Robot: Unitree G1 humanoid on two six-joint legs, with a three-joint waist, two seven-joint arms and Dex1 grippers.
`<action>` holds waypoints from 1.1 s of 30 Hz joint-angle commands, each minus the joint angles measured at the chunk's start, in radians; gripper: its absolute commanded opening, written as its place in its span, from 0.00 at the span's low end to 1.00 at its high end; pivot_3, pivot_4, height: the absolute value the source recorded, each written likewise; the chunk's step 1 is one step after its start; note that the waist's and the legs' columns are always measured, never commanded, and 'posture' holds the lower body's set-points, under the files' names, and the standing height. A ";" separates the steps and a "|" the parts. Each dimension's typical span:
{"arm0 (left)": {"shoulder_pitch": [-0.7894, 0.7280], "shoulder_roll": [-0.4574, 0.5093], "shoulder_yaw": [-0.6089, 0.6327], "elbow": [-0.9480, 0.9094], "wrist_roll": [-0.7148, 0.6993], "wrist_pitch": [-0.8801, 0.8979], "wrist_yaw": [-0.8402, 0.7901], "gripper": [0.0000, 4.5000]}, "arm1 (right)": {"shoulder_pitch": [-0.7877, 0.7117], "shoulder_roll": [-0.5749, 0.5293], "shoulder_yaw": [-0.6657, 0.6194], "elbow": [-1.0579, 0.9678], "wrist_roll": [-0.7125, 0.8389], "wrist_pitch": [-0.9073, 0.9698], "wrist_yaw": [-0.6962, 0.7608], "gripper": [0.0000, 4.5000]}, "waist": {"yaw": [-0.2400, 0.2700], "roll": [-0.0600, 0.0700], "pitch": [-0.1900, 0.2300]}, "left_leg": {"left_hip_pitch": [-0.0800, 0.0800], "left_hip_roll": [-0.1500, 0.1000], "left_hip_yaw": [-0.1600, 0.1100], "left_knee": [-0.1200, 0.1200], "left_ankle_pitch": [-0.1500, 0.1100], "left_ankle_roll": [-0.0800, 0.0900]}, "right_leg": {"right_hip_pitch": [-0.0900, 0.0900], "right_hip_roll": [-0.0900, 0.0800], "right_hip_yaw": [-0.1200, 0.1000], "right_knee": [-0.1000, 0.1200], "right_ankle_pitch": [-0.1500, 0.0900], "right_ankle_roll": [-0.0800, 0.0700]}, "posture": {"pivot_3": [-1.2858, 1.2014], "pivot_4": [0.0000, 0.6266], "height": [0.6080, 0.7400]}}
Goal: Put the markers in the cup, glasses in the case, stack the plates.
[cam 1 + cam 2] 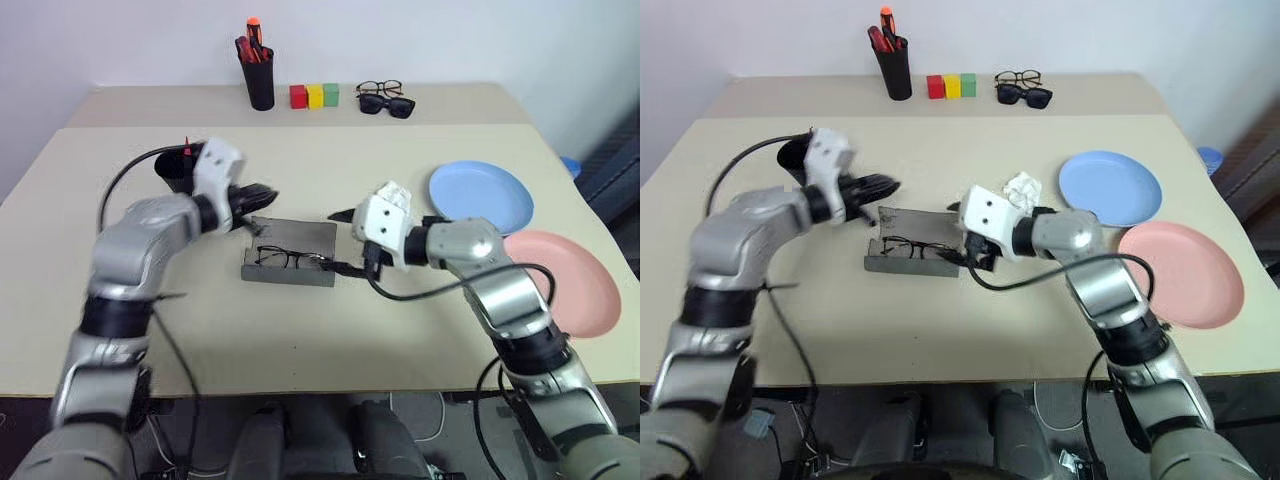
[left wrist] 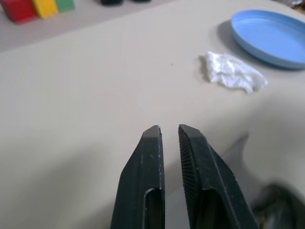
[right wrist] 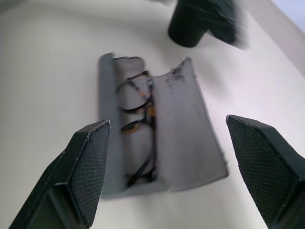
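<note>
Fingers of the right gripper [image 3: 167, 157] stand wide apart and empty, hanging just over the open grey case [image 3: 183, 129]. The left gripper [image 2: 170, 138] has its fingers nearly together on nothing, held above the table [image 1: 400, 330] beside the case's raised flap. The glasses [image 3: 140, 129] lie in the case's trough with the flap not yet folded over. The cup [image 1: 172, 172] stands just behind the left arm, a red marker [image 1: 186, 148] poking up from it. The blue plate [image 1: 480, 195] and pink plate [image 1: 565, 282] lie side by side, touching, unstacked.

Risks, as judged: pressing the flap down on a raised temple could bend the frame; the left arm could topple the cup; a crumpled white tissue [image 2: 233, 72] could snag the right arm.

No brand, label or writing is legible anywhere.
</note>
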 commanded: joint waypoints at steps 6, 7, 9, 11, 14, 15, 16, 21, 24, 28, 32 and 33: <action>-0.253 -0.061 -0.121 0.528 0.152 0.008 -0.067 0.11 | 0.054 -0.032 -0.050 -0.126 0.056 0.048 -0.060 0.88 | -0.016 0.000 0.000 | 0.000 0.000 0.000 -0.002 0.000 0.000 | -0.001 0.000 0.001 0.000 0.000 0.000 | 0.52 0.24 1.00; -0.266 -0.067 -0.128 0.559 0.160 0.003 -0.090 0.11 | 0.058 -0.035 -0.054 -0.132 0.059 0.053 -0.066 0.88 | -0.014 0.000 0.000 | 0.000 0.000 0.001 -0.001 0.000 0.000 | -0.001 0.000 0.001 0.000 0.000 0.000 | 0.52 0.24 1.00; -0.280 -0.074 -0.139 0.600 0.179 -0.015 -0.122 0.11 | 0.063 -0.042 -0.059 -0.139 0.065 0.059 -0.078 0.88 | -0.013 0.000 0.000 | -0.001 0.000 0.001 -0.001 0.000 0.000 | -0.001 0.000 0.000 0.000 0.000 0.000 | 0.52 0.24 1.00; -0.284 -0.074 -0.138 0.612 0.186 -0.020 -0.152 0.11 | 0.065 -0.048 -0.059 -0.141 0.069 0.060 -0.087 0.88 | -0.013 0.000 0.000 | -0.001 0.000 0.001 -0.001 0.000 -0.001 | -0.001 -0.001 0.000 -0.001 0.000 0.000 | 0.52 0.24 1.00; -0.261 -0.056 -0.141 0.562 0.188 -0.002 -0.198 0.11 | 0.063 -0.052 -0.056 -0.134 0.071 0.055 -0.098 0.88 | -0.012 0.000 0.000 | -0.001 0.000 0.001 -0.001 0.000 -0.001 | -0.001 -0.001 0.000 -0.001 0.000 0.000 | 0.52 0.24 1.00; -0.246 -0.047 -0.141 0.531 0.185 0.013 -0.211 0.11 | 0.060 -0.050 -0.052 -0.126 0.068 0.051 -0.102 0.88 | -0.013 0.000 0.000 | -0.001 0.000 0.001 -0.001 0.000 -0.001 | -0.001 -0.001 0.000 -0.001 0.000 0.000 | 0.52 0.24 1.00; -0.237 -0.043 -0.139 0.510 0.183 0.023 -0.218 0.11 | 0.058 -0.050 -0.049 -0.120 0.066 0.048 -0.106 0.88 | -0.014 0.000 0.000 | -0.001 0.000 0.001 -0.001 0.000 -0.001 | -0.001 -0.001 0.000 -0.001 0.000 0.000 | 0.52 0.24 1.00; -0.130 0.019 -0.125 0.262 0.150 0.126 -0.248 0.11 | 0.036 -0.046 -0.021 -0.069 0.040 0.013 -0.117 0.88 | -0.017 0.000 0.000 | -0.001 0.000 -0.001 -0.001 0.000 -0.001 | -0.001 -0.001 0.001 0.000 0.000 0.000 | 0.52 0.24 1.00; -0.039 0.070 -0.113 0.046 0.111 0.206 -0.259 0.11 | 0.014 -0.039 -0.016 -0.037 0.039 -0.003 -0.119 0.88 | -0.016 0.000 0.000 | -0.001 0.000 -0.001 -0.001 0.001 -0.001 | -0.002 -0.001 0.001 0.000 0.000 0.000 | 0.52 0.24 1.00; 0.060 0.112 -0.090 -0.163 0.071 0.284 -0.234 0.11 | -0.003 -0.033 -0.006 0.001 0.034 -0.029 -0.121 0.88 | -0.012 0.000 0.000 | -0.001 0.000 -0.001 -0.001 0.001 -0.001 | -0.001 -0.001 0.002 0.000 0.000 0.000 | 0.52 0.24 1.00; 0.178 0.153 -0.048 -0.358 0.019 0.275 -0.239 0.11 | -0.017 -0.026 -0.005 0.035 0.023 -0.042 -0.134 0.88 | -0.011 0.000 0.000 | -0.001 0.000 -0.001 0.000 0.001 -0.001 | -0.001 -0.002 0.002 0.000 0.000 0.000 | 0.52 0.24 1.00; 0.219 0.174 -0.044 -0.412 -0.001 0.271 -0.256 0.11 | -0.021 -0.027 -0.005 0.049 0.012 -0.045 -0.144 0.88 | -0.012 0.000 0.000 | -0.001 0.000 -0.001 0.000 0.001 -0.001 | -0.001 -0.002 0.002 0.000 0.000 0.000 | 0.52 0.24 1.00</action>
